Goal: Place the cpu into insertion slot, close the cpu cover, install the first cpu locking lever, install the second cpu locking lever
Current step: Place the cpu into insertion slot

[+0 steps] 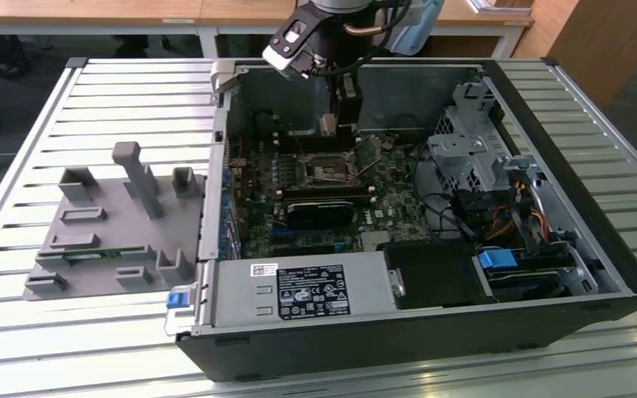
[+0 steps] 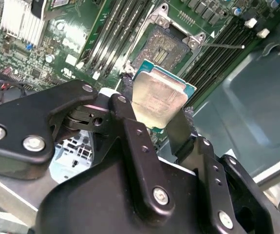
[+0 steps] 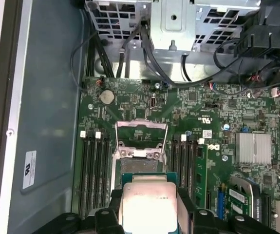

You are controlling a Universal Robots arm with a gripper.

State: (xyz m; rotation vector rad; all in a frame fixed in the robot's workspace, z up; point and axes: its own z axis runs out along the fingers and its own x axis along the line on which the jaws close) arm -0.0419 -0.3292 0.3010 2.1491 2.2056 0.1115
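My gripper [image 1: 338, 124] is shut on the cpu [image 2: 159, 97], a flat square chip with a pale silver top and a green edge, pinched between two black fingers [image 2: 125, 105]. The chip hangs a short way above the insertion slot [image 2: 166, 46], a dark square socket with a metal rim on the green board. In the first wrist view the cpu [image 3: 148, 202] covers the near edge of the slot [image 3: 140, 156]. The cpu cover [image 3: 141, 132] stands folded open at the slot's far side. A thin wire lever [image 2: 222, 45] sticks out beside the slot.
The open computer case [image 1: 584, 207] lies on a slatted metal table. Memory slots [image 3: 95, 165] flank the socket. A silver finned block [image 1: 318, 207], a power supply [image 1: 296, 290] and a drive cage [image 1: 474, 157] crowd the inside. A grey fixture [image 1: 109, 224] sits at the exterior view's left.
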